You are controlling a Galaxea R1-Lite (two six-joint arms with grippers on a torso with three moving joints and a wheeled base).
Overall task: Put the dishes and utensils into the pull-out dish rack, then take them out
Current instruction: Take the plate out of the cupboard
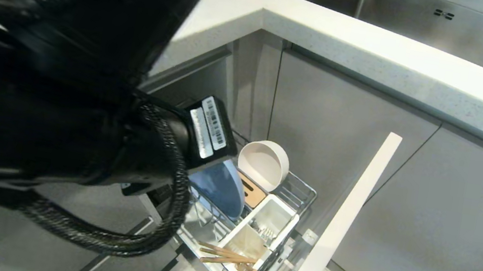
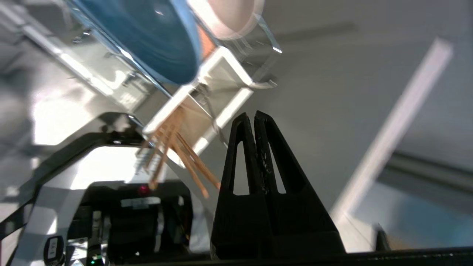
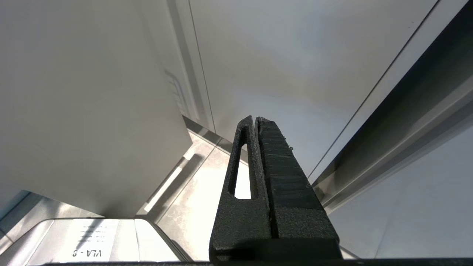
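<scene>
Head view: left arm [image 1: 61, 78] looming large over pulled-out rack [image 1: 299, 198]; blue plate [image 1: 221, 188] and bowl [image 1: 263, 164] standing in rack, chopsticks [image 1: 227, 255] sticking out of front cup [image 1: 248, 243], cutlery [image 1: 261, 230] in the next.

Left wrist: left gripper [image 2: 254, 117] pressed together, empty, near chopsticks [image 2: 177, 155].

Right wrist: right gripper [image 3: 255, 120] pressed together, empty, beside cabinet [image 3: 92, 92].

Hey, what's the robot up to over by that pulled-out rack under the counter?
The pull-out dish rack stands open and loaded: the light-blue plate on edge, the off-white bowl tipped behind it, and the chopsticks leaning out of a white cup. The left gripper hangs near the rack, jaws shut and empty, touching nothing. The right gripper is parked by the cabinet fronts, also shut. Nothing is being carried right now.
</scene>
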